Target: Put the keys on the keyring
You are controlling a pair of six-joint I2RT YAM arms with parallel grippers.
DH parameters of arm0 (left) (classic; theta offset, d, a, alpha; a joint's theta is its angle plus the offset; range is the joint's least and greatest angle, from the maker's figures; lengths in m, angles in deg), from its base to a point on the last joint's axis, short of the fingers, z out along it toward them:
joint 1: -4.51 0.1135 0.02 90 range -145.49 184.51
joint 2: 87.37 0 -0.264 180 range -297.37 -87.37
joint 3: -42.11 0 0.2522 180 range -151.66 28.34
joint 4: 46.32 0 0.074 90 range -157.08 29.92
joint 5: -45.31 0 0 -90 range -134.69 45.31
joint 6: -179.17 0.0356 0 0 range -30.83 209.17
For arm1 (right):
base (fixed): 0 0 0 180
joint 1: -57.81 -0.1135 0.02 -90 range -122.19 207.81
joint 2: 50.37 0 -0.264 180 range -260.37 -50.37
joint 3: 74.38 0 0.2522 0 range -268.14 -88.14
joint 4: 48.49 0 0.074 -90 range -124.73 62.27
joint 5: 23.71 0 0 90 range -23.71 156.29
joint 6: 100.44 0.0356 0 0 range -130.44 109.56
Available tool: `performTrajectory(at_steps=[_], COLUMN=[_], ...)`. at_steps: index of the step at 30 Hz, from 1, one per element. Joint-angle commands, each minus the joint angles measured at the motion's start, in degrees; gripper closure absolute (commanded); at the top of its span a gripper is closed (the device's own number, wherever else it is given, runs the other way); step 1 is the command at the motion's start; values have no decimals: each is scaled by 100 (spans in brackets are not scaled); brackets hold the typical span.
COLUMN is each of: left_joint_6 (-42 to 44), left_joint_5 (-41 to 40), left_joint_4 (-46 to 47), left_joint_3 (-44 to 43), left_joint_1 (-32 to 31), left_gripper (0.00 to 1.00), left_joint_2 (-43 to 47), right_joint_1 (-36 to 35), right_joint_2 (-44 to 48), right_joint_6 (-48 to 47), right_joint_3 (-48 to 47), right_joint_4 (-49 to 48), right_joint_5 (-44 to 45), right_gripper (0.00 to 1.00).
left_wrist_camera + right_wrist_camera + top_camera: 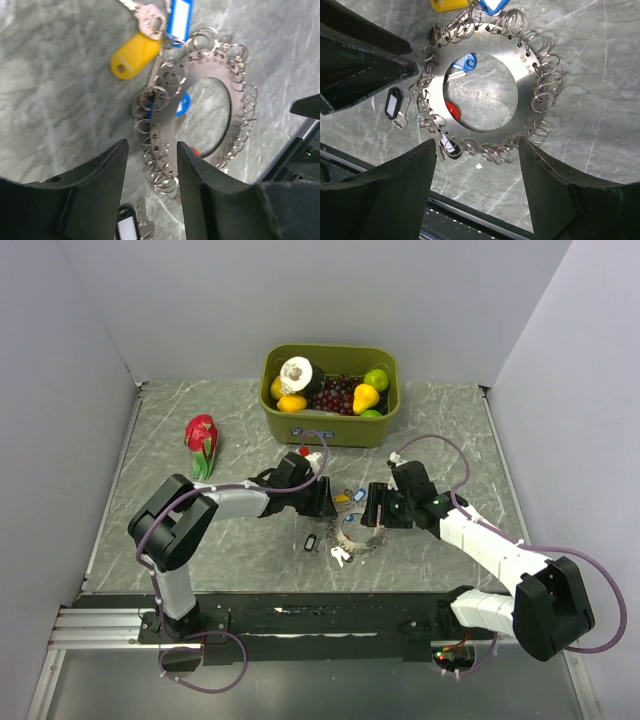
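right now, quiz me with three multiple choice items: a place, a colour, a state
1. Where is the black key? A beside the keyring on the table B inside its hole C in a gripper
2. The tag next to the blue tag at the rim is: A green B yellow C white
3. The right gripper is: A open B shut on a key C shut on the keyring

A, it lies on marble outside the rim; B, the yellow tag lies there; A, its fingers stand wide apart.

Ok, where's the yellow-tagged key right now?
The yellow-tagged key lies on the table, centre of the top view, at the far-left rim of the keyring, beside the blue-tagged key.
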Motion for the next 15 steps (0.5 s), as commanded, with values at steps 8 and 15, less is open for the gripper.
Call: performTrajectory(at_steps=[8, 15], left_joint_6=[-23, 152], left_joint_5=[971, 419], left_joint_4=[1078, 668], left_joint_3=[272, 299], left_joint_1=[-101, -119], left_gripper=[64, 57], left_joint_2=[132, 274], right_joint_1=[-42, -50], right_joint_2=[-245, -246], right_joint_6=[-141, -141], right_joint_3=[-236, -175], right_joint_4=[-229, -265], right_joint_5=[-131, -148], right_gripper=[25, 25])
